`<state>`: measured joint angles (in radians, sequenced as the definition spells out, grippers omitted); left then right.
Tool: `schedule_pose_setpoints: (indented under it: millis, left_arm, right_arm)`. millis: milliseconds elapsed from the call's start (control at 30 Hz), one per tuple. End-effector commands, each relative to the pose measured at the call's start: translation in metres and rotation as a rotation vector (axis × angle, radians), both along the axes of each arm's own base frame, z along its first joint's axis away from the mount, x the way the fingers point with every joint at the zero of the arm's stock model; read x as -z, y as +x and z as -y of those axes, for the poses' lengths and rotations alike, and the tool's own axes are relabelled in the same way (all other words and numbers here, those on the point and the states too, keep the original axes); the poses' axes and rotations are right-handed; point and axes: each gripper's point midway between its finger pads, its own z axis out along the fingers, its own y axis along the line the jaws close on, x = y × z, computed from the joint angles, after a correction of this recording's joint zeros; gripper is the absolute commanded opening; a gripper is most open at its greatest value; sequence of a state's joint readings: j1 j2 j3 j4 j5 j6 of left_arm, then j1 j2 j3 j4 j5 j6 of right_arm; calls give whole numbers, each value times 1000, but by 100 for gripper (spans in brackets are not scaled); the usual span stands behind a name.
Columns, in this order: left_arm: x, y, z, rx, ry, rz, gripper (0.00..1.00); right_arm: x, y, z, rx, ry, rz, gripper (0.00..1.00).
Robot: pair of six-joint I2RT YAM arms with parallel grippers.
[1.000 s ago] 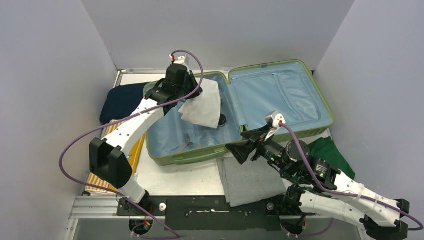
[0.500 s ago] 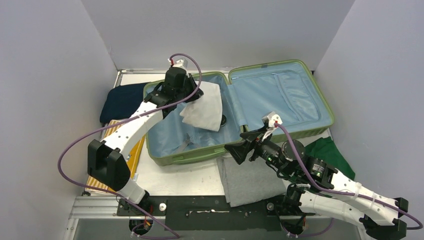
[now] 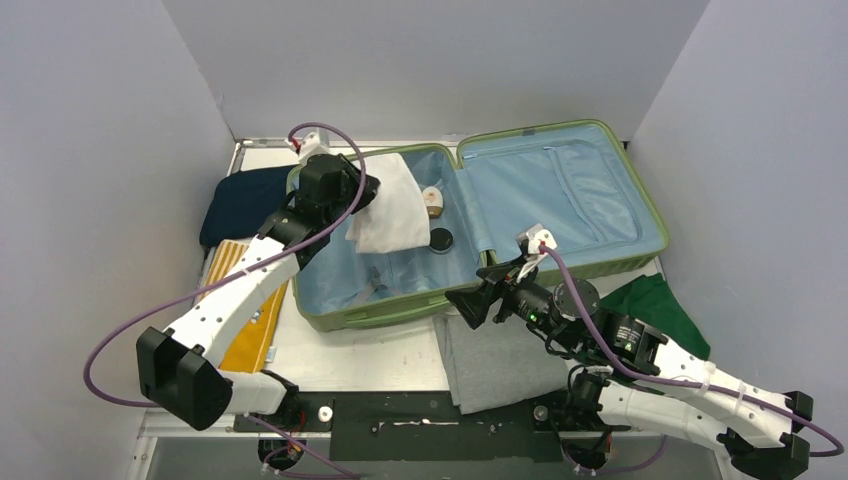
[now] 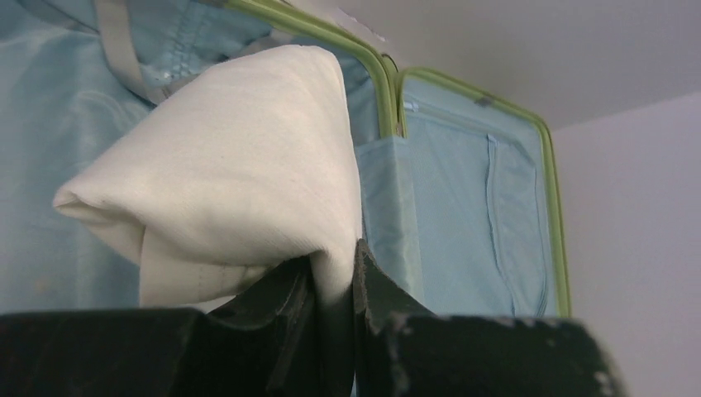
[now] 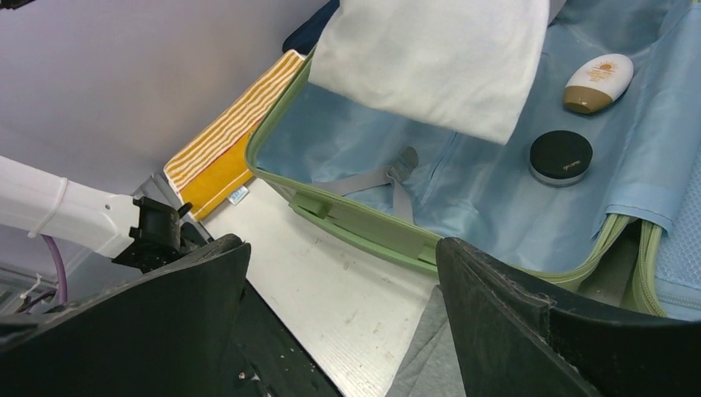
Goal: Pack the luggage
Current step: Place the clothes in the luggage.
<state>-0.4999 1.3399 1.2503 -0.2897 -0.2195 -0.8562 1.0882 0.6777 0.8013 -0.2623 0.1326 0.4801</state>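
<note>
The luggage (image 3: 560,190) lies open across the back of the table, light green with blue lining (image 4: 446,215). My left gripper (image 3: 355,195) hangs over its left half, shut on a corner of a folded white cloth (image 3: 385,212), which droops above the lining. The pinched cloth (image 4: 231,182) bulges past the left gripper (image 4: 335,256). A cream sunscreen bottle (image 3: 432,200) and a black round jar (image 3: 441,239) lie inside near the hinge. My right gripper (image 3: 470,300) stands open and empty just in front of the luggage's near wall (image 5: 372,227), over a grey cloth (image 3: 500,360).
A navy cloth (image 3: 240,200) lies left of the luggage, with a yellow striped towel (image 3: 245,320) in front of it. A dark green cloth (image 3: 655,305) sits at the right. Grey straps (image 5: 388,178) lie on the lining. Walls close in on three sides.
My left gripper has carried the white cloth leftward, uncovering the bottle and showing the whole jar. My right gripper has drifted slightly left, still open.
</note>
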Motion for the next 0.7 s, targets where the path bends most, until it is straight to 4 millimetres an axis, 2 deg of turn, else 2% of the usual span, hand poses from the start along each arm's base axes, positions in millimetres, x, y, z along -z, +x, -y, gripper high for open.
schedule_pose_setpoints:
  millis: [0, 233, 333, 500, 667]
  left_arm:
    - [-62, 11, -32, -237, -218, 186, 0]
    - [-67, 14, -68, -476, -366, 243, 0]
    - [-64, 16, -76, -541, -414, 252, 0]
    - [-62, 20, -67, -546, -418, 219, 0]
    - [-62, 17, -62, -527, -480, 256, 0]
  right_arm:
    - [-13, 4, -3, 20, 57, 18, 85]
    - [-13, 6, -3, 32, 74, 14, 85]
    - [-12, 5, -3, 33, 72, 14, 85]
    - [-12, 4, 3, 43, 72, 13, 85]
    - [-8, 3, 8, 53, 75, 6, 85]
